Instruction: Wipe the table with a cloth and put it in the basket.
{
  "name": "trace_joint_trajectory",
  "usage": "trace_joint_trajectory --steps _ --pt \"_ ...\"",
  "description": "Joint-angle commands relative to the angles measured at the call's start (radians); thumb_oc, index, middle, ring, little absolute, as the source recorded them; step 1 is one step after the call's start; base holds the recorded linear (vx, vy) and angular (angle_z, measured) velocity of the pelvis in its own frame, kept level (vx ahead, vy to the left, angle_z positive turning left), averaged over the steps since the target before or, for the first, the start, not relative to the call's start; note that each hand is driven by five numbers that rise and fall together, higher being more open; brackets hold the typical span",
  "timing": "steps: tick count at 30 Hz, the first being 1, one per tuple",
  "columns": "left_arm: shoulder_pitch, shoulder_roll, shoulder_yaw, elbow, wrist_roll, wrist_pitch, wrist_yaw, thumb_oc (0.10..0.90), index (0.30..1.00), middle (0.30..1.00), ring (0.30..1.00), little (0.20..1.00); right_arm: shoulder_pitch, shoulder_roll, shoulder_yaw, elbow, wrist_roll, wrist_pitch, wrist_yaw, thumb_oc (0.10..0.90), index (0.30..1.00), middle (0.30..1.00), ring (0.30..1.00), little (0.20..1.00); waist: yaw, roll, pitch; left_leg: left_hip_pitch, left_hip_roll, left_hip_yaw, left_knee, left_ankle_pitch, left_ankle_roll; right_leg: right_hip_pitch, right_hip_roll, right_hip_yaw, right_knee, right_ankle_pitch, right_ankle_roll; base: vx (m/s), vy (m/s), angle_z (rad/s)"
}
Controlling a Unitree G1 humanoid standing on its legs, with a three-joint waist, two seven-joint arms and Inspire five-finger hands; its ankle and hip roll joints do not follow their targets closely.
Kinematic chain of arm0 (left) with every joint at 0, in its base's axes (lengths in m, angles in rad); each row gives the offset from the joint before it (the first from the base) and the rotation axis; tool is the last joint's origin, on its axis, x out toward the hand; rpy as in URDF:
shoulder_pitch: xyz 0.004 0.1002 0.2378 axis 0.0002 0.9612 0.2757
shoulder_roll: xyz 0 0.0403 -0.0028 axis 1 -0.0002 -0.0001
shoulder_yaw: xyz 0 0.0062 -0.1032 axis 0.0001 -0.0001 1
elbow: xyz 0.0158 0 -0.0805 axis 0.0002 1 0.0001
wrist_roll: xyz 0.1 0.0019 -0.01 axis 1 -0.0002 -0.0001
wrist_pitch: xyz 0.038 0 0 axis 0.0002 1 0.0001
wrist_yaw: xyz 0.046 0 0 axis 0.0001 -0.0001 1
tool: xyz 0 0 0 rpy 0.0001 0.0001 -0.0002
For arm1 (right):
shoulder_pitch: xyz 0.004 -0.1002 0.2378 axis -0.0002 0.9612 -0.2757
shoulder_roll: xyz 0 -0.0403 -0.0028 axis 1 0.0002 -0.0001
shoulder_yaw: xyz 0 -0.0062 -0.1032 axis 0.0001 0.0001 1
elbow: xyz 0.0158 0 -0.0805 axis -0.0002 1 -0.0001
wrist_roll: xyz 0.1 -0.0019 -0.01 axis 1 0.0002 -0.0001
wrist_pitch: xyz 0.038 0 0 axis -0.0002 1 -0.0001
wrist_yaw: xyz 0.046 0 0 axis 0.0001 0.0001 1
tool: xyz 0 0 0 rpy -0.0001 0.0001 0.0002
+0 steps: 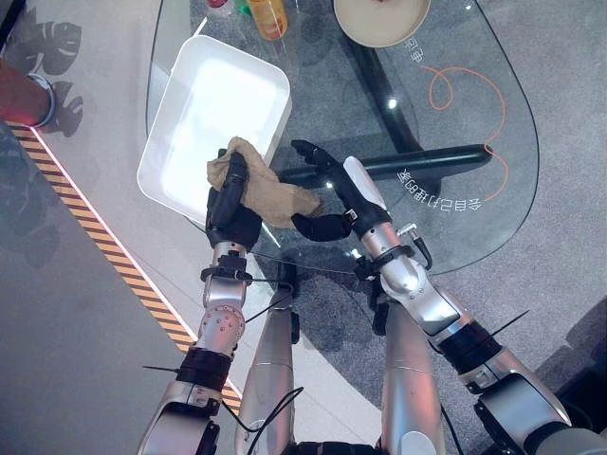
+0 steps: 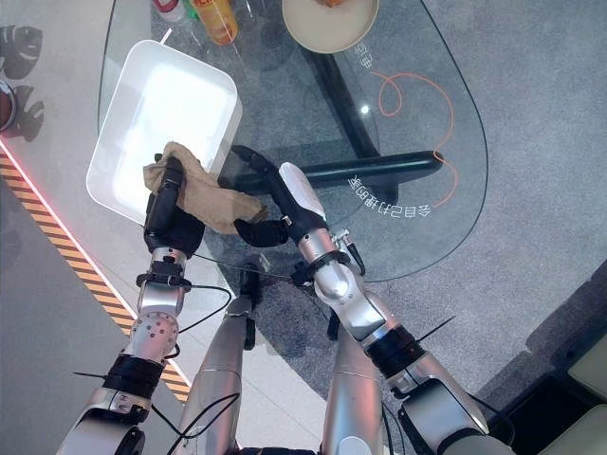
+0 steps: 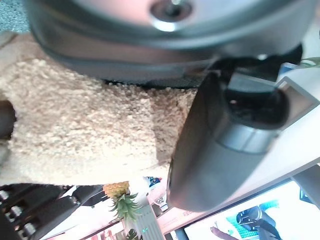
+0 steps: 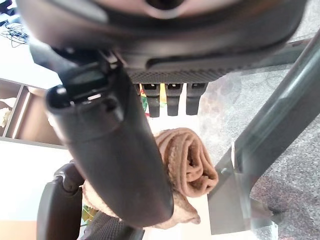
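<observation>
A tan cloth point(image 1: 277, 196) is held up bunched above the glass table point(image 1: 455, 190), just beside the near right rim of the white basket point(image 1: 190, 66). My left hand point(image 1: 230, 207) is shut on the cloth's left part, fingers curled over it; up close the cloth point(image 3: 75, 120) lies against the palm. My right hand point(image 1: 339, 194) is to the right of the cloth, open, with fingers stretched out over the glass and the thumb close to the cloth's right end point(image 4: 189, 165). The basket is empty inside.
A beige bowl point(image 1: 381, 19) and an orange bottle point(image 1: 268, 16) stand at the table's far side. An orange line point(image 1: 467, 95) loops on the glass. A dark table bar point(image 1: 417, 161) runs beneath. Striped tape point(image 1: 114, 254) marks the floor at left.
</observation>
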Motion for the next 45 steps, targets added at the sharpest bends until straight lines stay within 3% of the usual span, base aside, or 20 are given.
trace_joint_trajectory --steps 1,10,19,23,28,31,38,45 --pt "-0.054 0.000 0.034 -0.172 0.064 -0.110 -0.028 0.100 0.300 0.300 0.300 0.200 -0.068 0.072 -0.034 -0.184 0.002 -0.105 -0.024 0.800 0.900 0.900 0.900 0.900 0.003 -0.012 -0.024 -0.015 -0.103 0.077 0.077 -0.069 0.113 0.065 0.064 -0.049 -0.130 0.067 -0.027 0.00 0.000 0.00" --pt "-0.050 -0.004 0.045 -0.171 0.108 -0.195 0.035 0.100 0.300 0.300 0.300 0.200 -0.068 0.068 -0.039 -0.186 0.003 -0.096 -0.043 0.800 0.900 0.900 0.900 0.900 0.003 -0.013 -0.024 -0.020 -0.105 0.075 0.083 -0.071 0.113 0.060 0.065 -0.046 -0.128 0.066 -0.028 0.00 0.000 0.00" --pt "-0.051 -0.002 0.070 -0.174 0.184 -0.305 0.178 0.100 0.300 0.300 0.300 0.200 -0.069 0.068 -0.070 -0.179 -0.008 -0.108 -0.084 0.800 0.900 0.900 0.900 0.900 0.005 -0.012 -0.024 -0.020 -0.105 0.074 0.082 -0.071 0.113 0.060 0.066 -0.046 -0.125 0.065 -0.027 0.00 0.000 0.00" --pt "-0.059 0.008 0.084 -0.171 0.287 -0.374 0.271 0.100 0.300 0.300 0.300 0.200 -0.068 0.061 -0.078 -0.178 -0.008 -0.100 -0.115 0.800 0.900 0.900 0.900 0.900 0.005 -0.014 -0.024 -0.018 -0.104 0.073 0.082 -0.071 0.113 0.061 0.068 -0.046 -0.123 0.063 -0.027 0.00 0.000 0.00" --pt "-0.069 0.026 0.096 -0.179 0.387 -0.413 0.369 0.100 0.300 0.300 0.300 0.200 -0.065 0.051 -0.105 -0.162 -0.018 -0.096 -0.185 0.800 0.900 0.900 0.900 0.900 0.004 -0.014 -0.024 -0.018 -0.102 0.072 0.085 -0.074 0.111 0.061 0.068 -0.044 -0.118 0.060 -0.028 0.00 0.000 0.00" --pt "-0.082 0.041 0.107 -0.174 0.475 -0.433 0.436 0.100 0.300 0.300 0.300 0.200 -0.061 0.035 -0.136 -0.134 -0.033 -0.082 -0.283 0.800 0.900 0.900 0.900 0.900 0.001 -0.015 -0.024 -0.020 -0.101 0.074 0.088 -0.075 0.111 0.058 0.070 -0.042 -0.115 0.058 -0.028 0.00 0.000 0.00" --pt "-0.085 0.071 0.128 -0.166 0.532 -0.452 0.464 0.100 0.300 0.300 0.300 0.200 -0.033 -0.002 -0.223 -0.072 -0.054 -0.075 -0.439 0.800 0.900 0.900 0.900 0.900 -0.010 -0.016 -0.024 -0.019 -0.092 0.077 0.090 -0.082 0.112 0.055 0.072 -0.035 -0.109 0.054 -0.027 0.00 0.000 0.00" --pt "-0.127 0.122 0.150 -0.118 0.599 -0.472 0.513 0.100 0.300 0.300 0.300 0.200 -0.011 -0.064 -0.318 0.051 0.022 -0.070 -0.617 0.800 0.900 0.900 0.900 0.900 -0.026 -0.018 -0.024 -0.015 -0.085 0.083 0.092 -0.090 0.110 0.057 0.075 -0.025 -0.107 0.051 -0.024 0.00 0.000 0.00"
